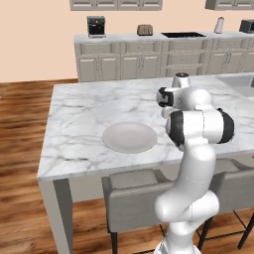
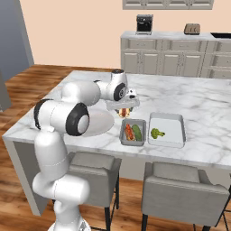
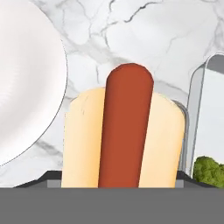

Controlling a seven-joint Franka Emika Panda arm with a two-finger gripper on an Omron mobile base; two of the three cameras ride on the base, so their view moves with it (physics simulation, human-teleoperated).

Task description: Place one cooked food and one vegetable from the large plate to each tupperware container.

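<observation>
My pincer [image 2: 122,109] hangs over the marble counter [image 2: 198,103], just beyond the smaller tupperware container [image 2: 124,132], and is clamped on a hot dog [image 3: 124,131] across its bun. The large plate [image 1: 129,137] lies bare. The larger container [image 2: 168,128] holds broccoli [image 2: 157,133] and no cooked food — I judge the hot dog belongs there. Bun: soft, light, crushable. Sausage: smooth, liable to slide out — keep it level, squeeze the bun's flanks only.
</observation>
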